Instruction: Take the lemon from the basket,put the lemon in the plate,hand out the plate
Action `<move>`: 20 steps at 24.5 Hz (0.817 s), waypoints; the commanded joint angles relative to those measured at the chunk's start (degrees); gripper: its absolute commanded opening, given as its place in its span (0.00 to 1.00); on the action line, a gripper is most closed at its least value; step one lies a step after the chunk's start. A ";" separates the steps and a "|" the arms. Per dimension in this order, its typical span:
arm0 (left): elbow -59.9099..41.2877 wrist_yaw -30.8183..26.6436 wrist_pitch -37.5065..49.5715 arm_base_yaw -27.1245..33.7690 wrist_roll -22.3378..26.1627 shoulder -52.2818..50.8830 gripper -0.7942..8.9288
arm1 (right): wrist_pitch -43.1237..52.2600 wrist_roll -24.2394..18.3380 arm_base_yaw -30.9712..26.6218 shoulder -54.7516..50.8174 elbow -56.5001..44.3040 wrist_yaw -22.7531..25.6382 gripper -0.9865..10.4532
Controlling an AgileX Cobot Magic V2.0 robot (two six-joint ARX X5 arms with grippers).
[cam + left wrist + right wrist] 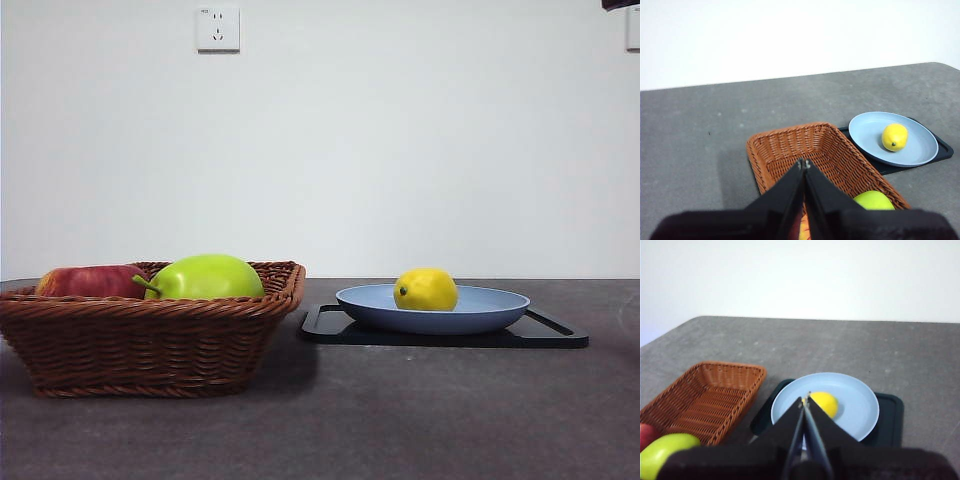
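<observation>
No text, label, brand or number can be read in any of the views. The white wall socket [218,29] at the upper left of the front view carries a tiny dark mark in its top left corner, too small to make out. A second wall plate [633,28] at the upper right edge shows none.
</observation>
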 commanded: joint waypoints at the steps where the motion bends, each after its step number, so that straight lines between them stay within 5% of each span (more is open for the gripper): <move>1: 0.28 0.28 0.37 -0.09 -0.79 0.35 0.09 | 0.50 1.01 0.46 0.20 0.37 -0.02 0.09; 13: 0.24 0.72 -0.63 -0.04 -0.74 -0.15 0.09 | 0.50 1.01 0.46 0.31 0.37 0.22 0.09; 20: -0.79 0.57 -5.22 9.66 1.38 -9.84 0.09 | 0.48 1.01 0.46 0.28 0.37 0.22 0.09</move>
